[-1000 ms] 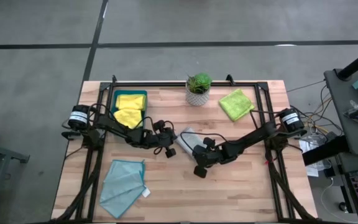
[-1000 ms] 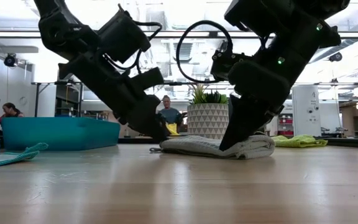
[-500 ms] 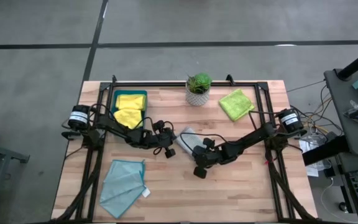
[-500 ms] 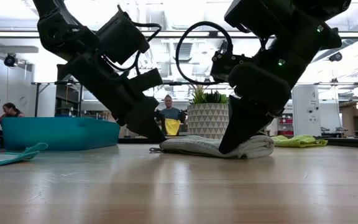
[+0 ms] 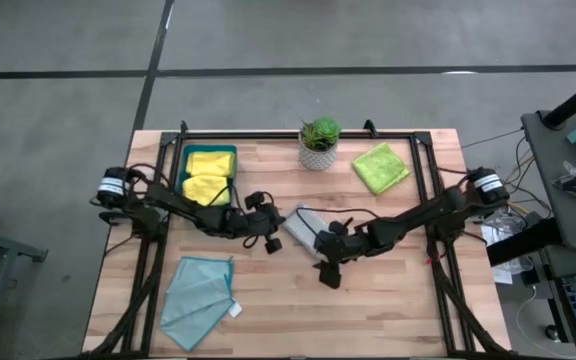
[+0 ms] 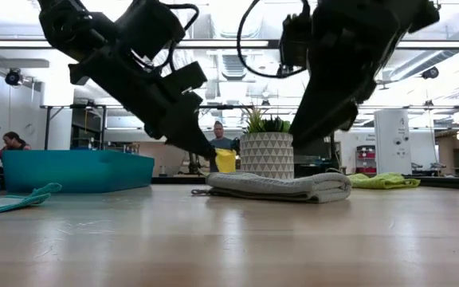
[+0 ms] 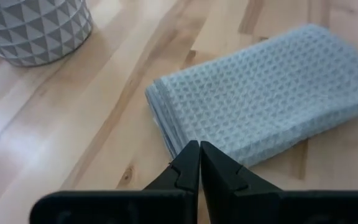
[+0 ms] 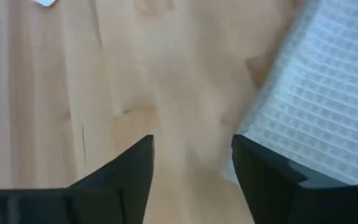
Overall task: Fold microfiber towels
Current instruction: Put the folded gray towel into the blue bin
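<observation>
A pale grey towel (image 5: 304,225) (image 6: 281,187) lies folded in several layers on the table's middle. My left gripper (image 5: 274,243) (image 7: 199,149) is shut and hovers just above the towel's left edge, clear of it in the low view (image 6: 208,151). My right gripper (image 5: 327,276) (image 8: 191,146) is open and hangs over bare wood just off the towel's near right side (image 8: 316,106), lifted above it (image 6: 309,139). Neither gripper holds anything.
A dark teal tray (image 5: 230,152) with yellow towels (image 5: 208,175) stands at the far left. A potted plant (image 5: 319,143) is at the far middle, a lime green towel (image 5: 380,167) at the far right. A light teal towel (image 5: 198,290) with a white tag lies near left.
My right gripper has opened, let go of the grey towel's right end and risen off it. My left gripper has also lifted a little from the towel's left edge, staying shut. The folded towel stays flat where it was.
</observation>
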